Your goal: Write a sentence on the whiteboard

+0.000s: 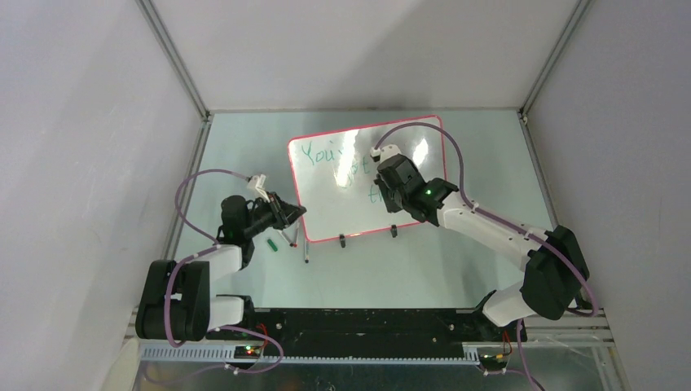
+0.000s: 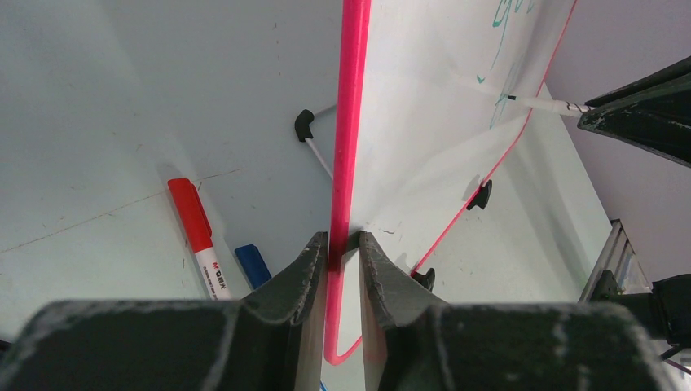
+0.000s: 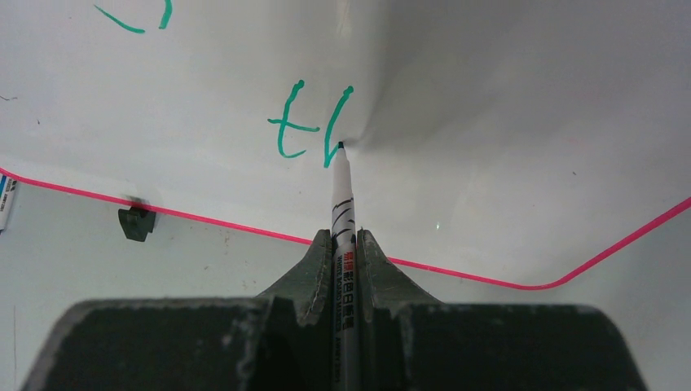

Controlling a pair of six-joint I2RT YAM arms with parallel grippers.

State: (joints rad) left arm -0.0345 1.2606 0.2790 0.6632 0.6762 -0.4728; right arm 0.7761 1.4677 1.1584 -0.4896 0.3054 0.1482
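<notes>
- Teal-green sentence (image 1: 314, 155): the top line is written, the middle line is partly hidden by the arm, and the third line shows only "t" plus one stroke of the next letter. Judged past halfway, with the last word still to complete.
- Glossy white whiteboard (image 1: 326, 204): rounded corners, thin pink rim, black clip feet (image 1: 341, 239). It sits mid-table (image 1: 489, 163), between both arms.
- Fingers of the left gripper (image 2: 344, 240) pinch the rim.
- Fingers of the right gripper (image 3: 344, 238) clamp a slim white marker (image 3: 343, 191), its tip touching the surface.
</notes>
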